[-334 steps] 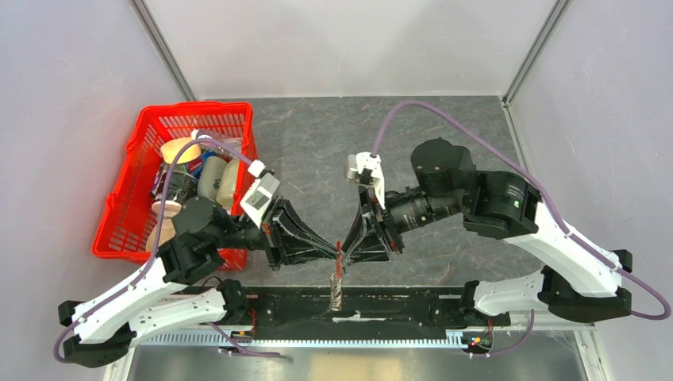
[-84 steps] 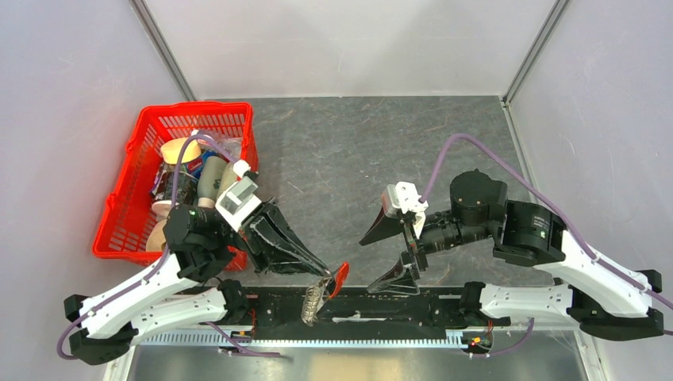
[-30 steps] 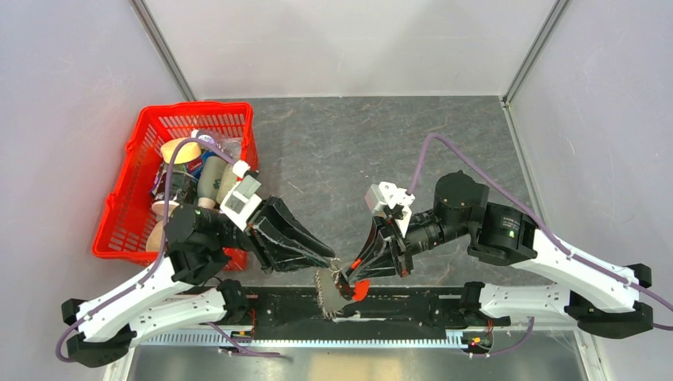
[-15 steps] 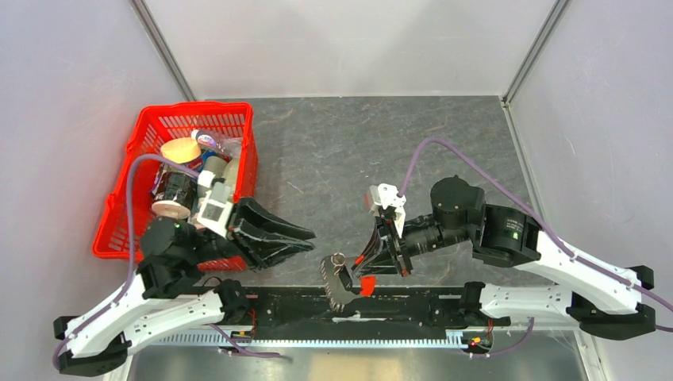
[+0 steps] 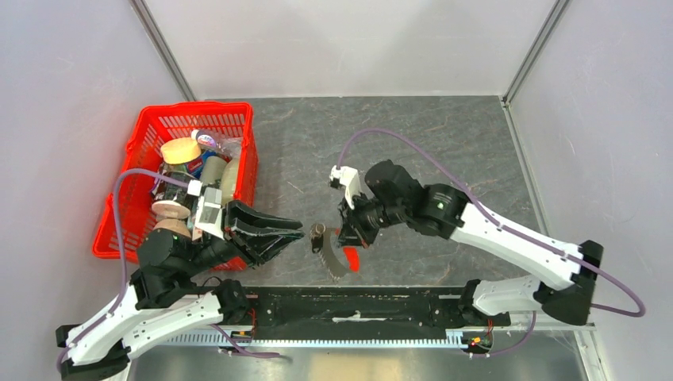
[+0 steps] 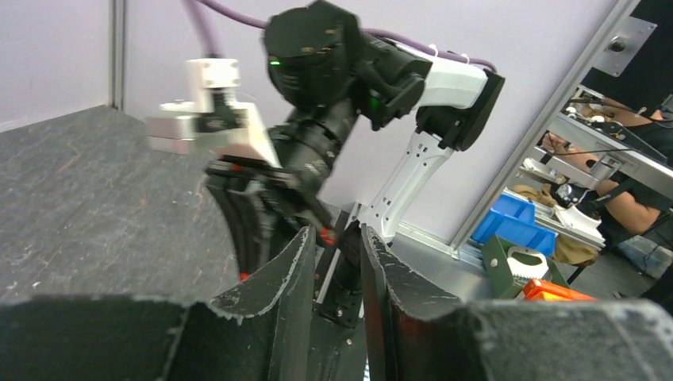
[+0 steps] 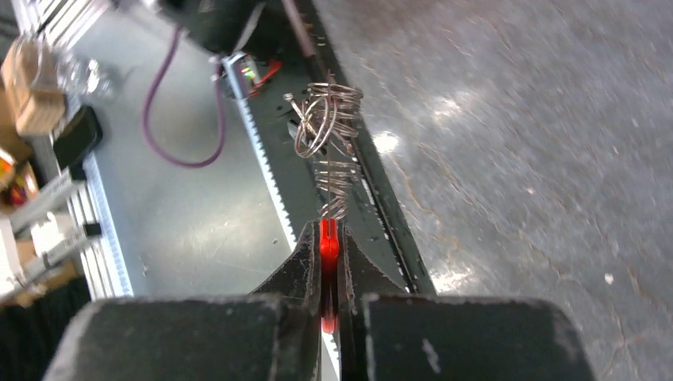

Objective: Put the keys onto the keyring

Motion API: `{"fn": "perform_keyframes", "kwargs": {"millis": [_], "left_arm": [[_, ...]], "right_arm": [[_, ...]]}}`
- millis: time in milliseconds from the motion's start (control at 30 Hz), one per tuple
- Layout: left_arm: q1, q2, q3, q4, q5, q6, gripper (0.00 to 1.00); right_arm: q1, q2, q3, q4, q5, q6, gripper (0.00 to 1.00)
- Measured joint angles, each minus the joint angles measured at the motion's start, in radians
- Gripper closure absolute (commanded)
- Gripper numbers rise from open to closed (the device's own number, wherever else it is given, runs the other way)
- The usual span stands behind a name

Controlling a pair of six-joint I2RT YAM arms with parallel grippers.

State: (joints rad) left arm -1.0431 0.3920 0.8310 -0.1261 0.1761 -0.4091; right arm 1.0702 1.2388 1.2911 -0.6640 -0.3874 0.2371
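Note:
My right gripper [image 5: 347, 236] is shut on the red curved strip [image 7: 328, 246] of the keyring [image 5: 327, 252]. The grey loop with its jagged row of small rings hangs from the jaws above the table, left of the gripper. In the right wrist view the rings [image 7: 327, 127] stick out past the gripper [image 7: 328, 230]. My left gripper [image 5: 295, 235] is open by a narrow gap and empty, just left of the keyring and apart from it. In the left wrist view that gripper [image 6: 337, 238] points at the right gripper [image 6: 266, 198]. I cannot pick out the tiny key.
A red basket [image 5: 127, 214] with several containers stands at the left, behind my left arm. A black rail [image 5: 373, 305] runs along the near edge between the arm bases. Grey walls close in the table on three sides.
My left gripper has let go of the keyring and drawn back to the left. My right gripper has carried the keyring by its red strip from the near rail out over the table.

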Motion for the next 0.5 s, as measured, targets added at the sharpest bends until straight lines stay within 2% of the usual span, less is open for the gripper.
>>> {"fn": "perform_keyframes", "kwargs": {"millis": [200,500], "left_arm": [[0.000,-0.032,-0.036,-0.018,-0.019,0.000,0.66],[0.000,-0.059,-0.061,-0.032,-0.028,-0.001,0.66]], "right_arm": [[-0.171,0.146,0.021,-0.052,0.002,0.087,1.00],[-0.194,0.359,0.087,-0.133,0.043,0.130,1.00]]}}
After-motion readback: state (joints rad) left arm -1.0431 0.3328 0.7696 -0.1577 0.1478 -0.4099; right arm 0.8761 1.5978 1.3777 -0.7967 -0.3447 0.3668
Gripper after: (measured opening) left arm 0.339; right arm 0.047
